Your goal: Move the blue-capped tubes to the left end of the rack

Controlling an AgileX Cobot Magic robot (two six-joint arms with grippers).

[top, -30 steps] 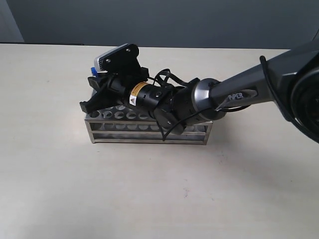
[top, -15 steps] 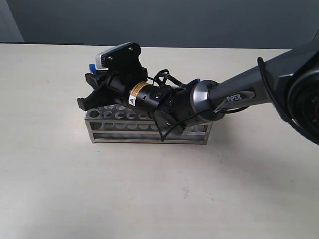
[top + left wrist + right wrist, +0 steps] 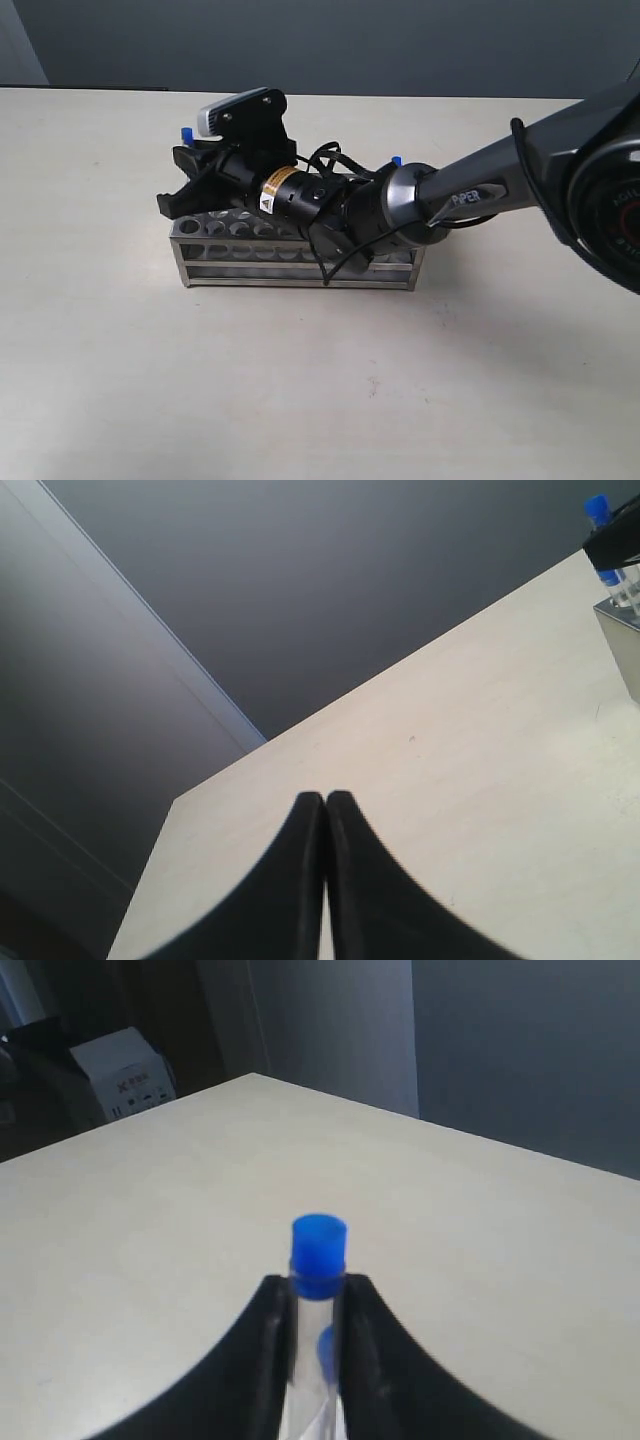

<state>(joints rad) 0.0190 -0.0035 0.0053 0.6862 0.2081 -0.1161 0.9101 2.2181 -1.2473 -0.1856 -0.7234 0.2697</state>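
Note:
The steel rack [image 3: 300, 268] stands on the table under my right arm. My right gripper [image 3: 182, 178] reaches across to the rack's left end and is shut on a blue-capped tube [image 3: 318, 1250]. The clear tube sits between the two fingers [image 3: 262, 1360], its cap poking out past the tips. That cap [image 3: 186, 131] shows above the gripper in the exterior view. A second blue cap [image 3: 325, 1345] shows through the glass. Another blue cap [image 3: 396, 159] peeks out behind the arm near the rack's right end. My left gripper [image 3: 325, 798] is shut on nothing, over bare table away from the rack [image 3: 622, 625].
The right arm [image 3: 470, 190] lies over most of the rack's top plate and hides many of its holes. In the left wrist view, two blue caps [image 3: 597, 507] show beside the rack corner. The table edge [image 3: 215, 775] runs close behind. A white box [image 3: 125, 1070] sits beyond the table.
My right gripper has stayed still at the rack's left end. The rack has stayed put.

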